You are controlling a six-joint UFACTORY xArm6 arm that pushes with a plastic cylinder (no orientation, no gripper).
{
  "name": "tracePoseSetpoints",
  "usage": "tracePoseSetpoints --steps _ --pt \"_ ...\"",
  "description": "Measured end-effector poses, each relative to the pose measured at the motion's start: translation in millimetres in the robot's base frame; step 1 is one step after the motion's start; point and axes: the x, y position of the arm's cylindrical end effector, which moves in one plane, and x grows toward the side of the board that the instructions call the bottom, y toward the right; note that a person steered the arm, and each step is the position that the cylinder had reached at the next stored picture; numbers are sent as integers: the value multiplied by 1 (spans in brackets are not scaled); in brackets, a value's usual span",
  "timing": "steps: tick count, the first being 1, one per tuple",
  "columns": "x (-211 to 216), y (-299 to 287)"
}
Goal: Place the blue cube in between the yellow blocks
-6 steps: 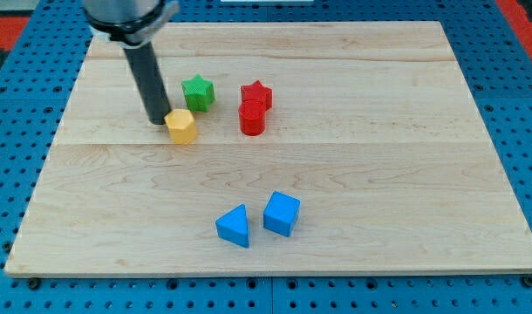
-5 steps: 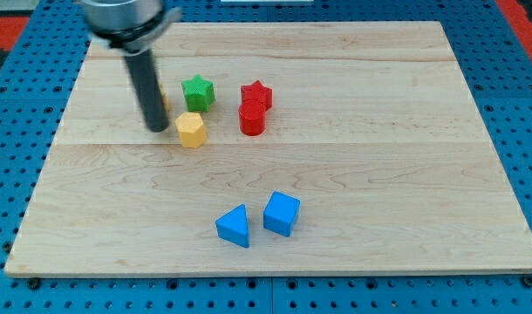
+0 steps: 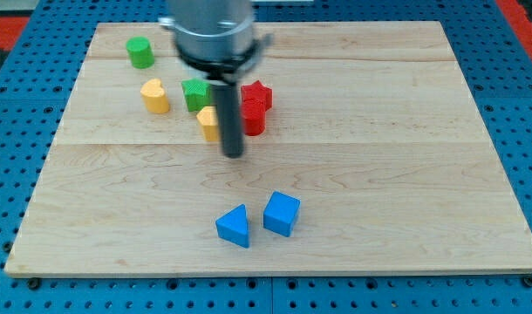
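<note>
The blue cube (image 3: 282,214) lies near the view's bottom centre, beside a blue triangular block (image 3: 234,227) on its left. One yellow block (image 3: 155,96) lies at the upper left. A second yellow block (image 3: 208,123) lies right of it, partly hidden behind my rod. My tip (image 3: 235,154) is on the board just below and right of that second yellow block, well above the blue cube.
A green star block (image 3: 195,94) sits between the yellow blocks, slightly above. A red star (image 3: 257,92) and red cylinder (image 3: 252,117) stand right of my rod. A green cylinder (image 3: 140,52) lies at the upper left. The wooden board (image 3: 423,174) sits on a blue pegboard.
My rod has moved from the left of the yellow block to its lower right. The yellow block has shifted right. The far-left yellow block and green cylinder have come into sight.
</note>
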Motion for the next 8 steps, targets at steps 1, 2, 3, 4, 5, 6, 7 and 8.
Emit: tracePoseSetpoints --steps 1,2,3,4,5,6,7,8 --pt "-15 41" --pt "-27 13" --pt "-37 -15" --pt "-26 -19" --pt "1 53" --pt "45 142" --pt "94 119" --pt "106 53"
